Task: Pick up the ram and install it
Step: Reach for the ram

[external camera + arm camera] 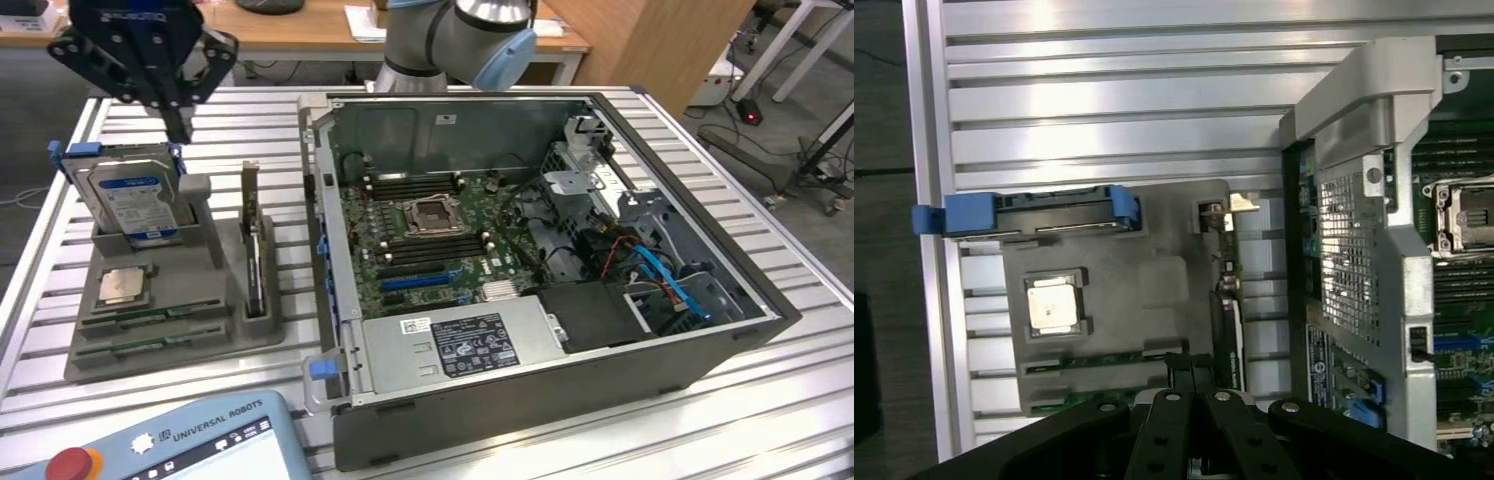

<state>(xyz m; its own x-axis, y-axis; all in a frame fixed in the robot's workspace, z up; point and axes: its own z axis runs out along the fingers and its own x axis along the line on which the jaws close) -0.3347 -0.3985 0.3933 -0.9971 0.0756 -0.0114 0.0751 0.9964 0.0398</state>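
**Exterior view:** gripper (pixel 176 122) hangs above the far end of the gray tray (pixel 174 362), tip over the top edge of the upright hard drive (pixel 134 195). Jaws are pinched right together to a point, w/ nothing btwn them.

The ram (pixel 144 319) lies flat in a slot at the tray's near end. It is at about 6 o'clock from the jaws and well apart from them, w/ the drive and the processor (pixel 120 285) btwn. Its long axis runs approx 9-to-3, slightly raised at the 3 end. A second green stick (pixel 134 347) sits in the next slot, parallel, just beside it at 6 o'clock.

The expansion card (pixel 251 245) stands on edge at 3 o'clock of the drive. The open PC case (pixel 747 310) is at 3 o'clock of the tray, cpu socket (pixel 438 215) showing on the board.

**Wrist view:** gripper (pixel 1191 362) has its tips closed on each other and is empty. The ram (pixel 1094 362) shows as a green strip on the tray, beyond the processor (pixel 1054 305) from the hard drive (pixel 1034 212). The tips line up w/ the ram's end nearest the expansion card (pixel 1226 330). Height above it can't be read here. Judging by the other cam, the jaws are clear of it, no contact.

The ram is in its slot, not yet picked.
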